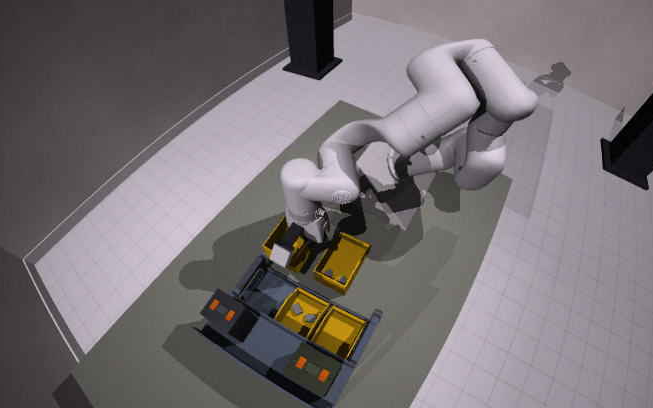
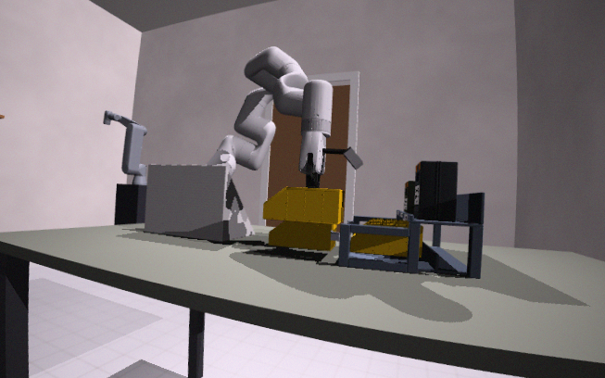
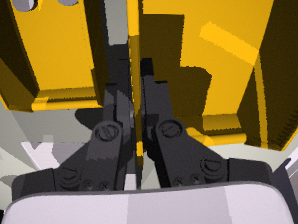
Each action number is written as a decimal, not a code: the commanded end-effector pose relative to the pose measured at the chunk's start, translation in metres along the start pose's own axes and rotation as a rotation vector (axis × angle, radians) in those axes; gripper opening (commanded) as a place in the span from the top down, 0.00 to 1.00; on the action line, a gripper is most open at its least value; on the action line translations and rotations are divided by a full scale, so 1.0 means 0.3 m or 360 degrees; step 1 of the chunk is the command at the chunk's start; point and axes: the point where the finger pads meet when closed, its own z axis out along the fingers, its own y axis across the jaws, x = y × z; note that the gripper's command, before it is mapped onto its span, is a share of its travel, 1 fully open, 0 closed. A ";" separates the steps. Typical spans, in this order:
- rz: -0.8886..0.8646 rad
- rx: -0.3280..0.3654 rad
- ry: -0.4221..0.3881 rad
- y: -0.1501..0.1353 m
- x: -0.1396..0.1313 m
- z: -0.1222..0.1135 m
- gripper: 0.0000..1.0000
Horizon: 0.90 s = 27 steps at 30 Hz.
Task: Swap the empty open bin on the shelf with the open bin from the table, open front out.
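My gripper [image 2: 312,181] is shut on the side wall of the empty yellow bin [image 2: 303,205] and holds it in the air, roughly level, above the table. In the wrist view the fingers clamp the thin yellow wall, with the empty bin's inside [image 3: 206,63] to the right. The yellow bin with grey parts [image 1: 341,262] stands on the table beside and below it; it also shows in the wrist view [image 3: 47,36] and in the side view [image 2: 302,235]. The grey shelf [image 1: 293,314] has an open empty place at its left end [image 1: 262,286].
Two yellow bins [image 1: 300,311] [image 1: 341,329] stand in the shelf's other places. A black box [image 1: 227,311] and a green box [image 1: 313,369] lie on the shelf's upper board. A grey block [image 2: 187,201] stands at the arm's base behind the bins.
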 end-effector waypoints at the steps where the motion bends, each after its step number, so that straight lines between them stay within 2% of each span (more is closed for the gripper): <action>1: 0.0001 -0.0005 0.0005 0.004 0.003 -0.019 1.00; 27: 0.0001 -0.0005 0.0005 -0.015 0.001 -0.022 1.00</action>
